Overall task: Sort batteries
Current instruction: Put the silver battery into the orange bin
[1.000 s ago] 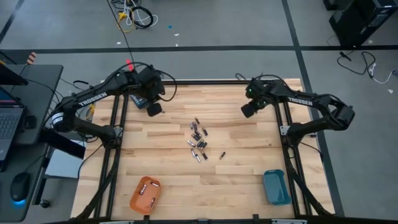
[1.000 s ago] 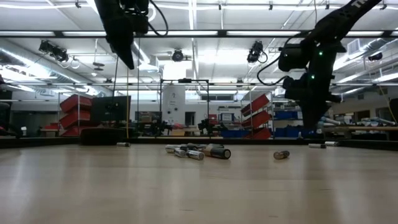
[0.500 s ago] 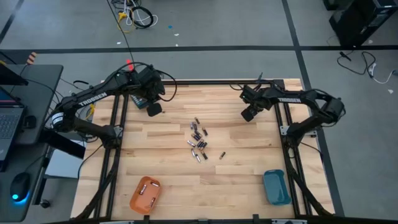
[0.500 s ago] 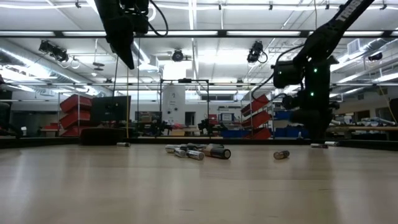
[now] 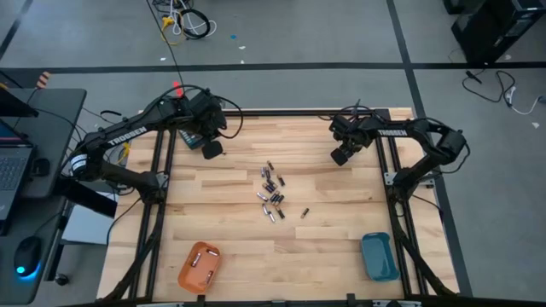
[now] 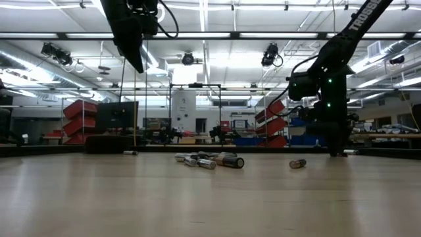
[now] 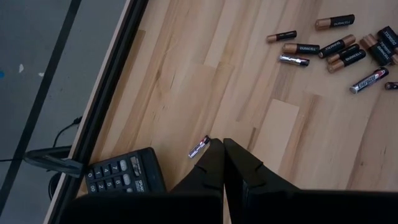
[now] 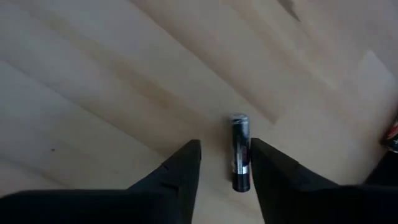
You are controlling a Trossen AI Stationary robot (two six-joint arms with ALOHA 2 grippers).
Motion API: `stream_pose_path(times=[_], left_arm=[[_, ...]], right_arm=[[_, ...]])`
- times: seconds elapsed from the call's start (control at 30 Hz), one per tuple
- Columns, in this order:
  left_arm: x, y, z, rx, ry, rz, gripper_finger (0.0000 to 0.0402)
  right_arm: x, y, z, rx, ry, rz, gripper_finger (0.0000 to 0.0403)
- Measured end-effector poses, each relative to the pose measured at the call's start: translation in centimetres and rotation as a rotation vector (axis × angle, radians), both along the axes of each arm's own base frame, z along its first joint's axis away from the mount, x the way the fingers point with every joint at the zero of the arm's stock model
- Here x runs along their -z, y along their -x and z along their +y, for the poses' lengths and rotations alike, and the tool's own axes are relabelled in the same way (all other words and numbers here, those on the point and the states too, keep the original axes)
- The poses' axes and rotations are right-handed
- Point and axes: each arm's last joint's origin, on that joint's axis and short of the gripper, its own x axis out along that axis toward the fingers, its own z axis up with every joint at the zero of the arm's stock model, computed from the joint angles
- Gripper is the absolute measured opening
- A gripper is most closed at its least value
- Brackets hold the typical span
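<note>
High view: we find the right gripper [image 5: 340, 156] low over the far right of the worktop [image 5: 341, 239], well apart from the batteries [image 5: 272, 194] clustered mid-worktop. The left gripper [image 5: 212, 149] waits at the far left.

Low view: the pile [image 6: 209, 160] lies flat, one stray cell [image 6: 297, 163] nearer the right arm.

Left wrist view: jaws pressed together; a small cell [image 7: 198, 147] just beside the tips, a keypad block [image 7: 124, 174] near.

Right wrist view: jaws spread, one battery [image 8: 240, 151] between them, hugging one finger, its long axis running along the fingers. We judge nothing obstructs closing.
</note>
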Motion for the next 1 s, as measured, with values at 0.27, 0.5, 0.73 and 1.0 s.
stream_pose_path(times=[0.27,0.5,0.73,1.0], left_arm=[[0.0,0.0,0.0,0.000,-0.001,-0.001,0.0000],[-0.2,-1.0,0.5,0.027,-0.042,-0.122,0.0000],[2.9,-2.3,0.4,0.133,0.039,-0.251,0.0000],[6.5,-4.2,-0.9,0.290,0.099,-0.462,0.0000]], right_arm=[[0.1,0.3,-0.4,-0.011,-0.062,-0.053,0.0016],[-0.2,0.4,-0.3,-0.024,-0.073,-0.084,0.0010],[-3.1,-0.3,0.5,-0.061,-0.017,-0.301,0.0002],[-8.2,-3.4,2.0,-0.268,0.103,-0.805,0.0000]])
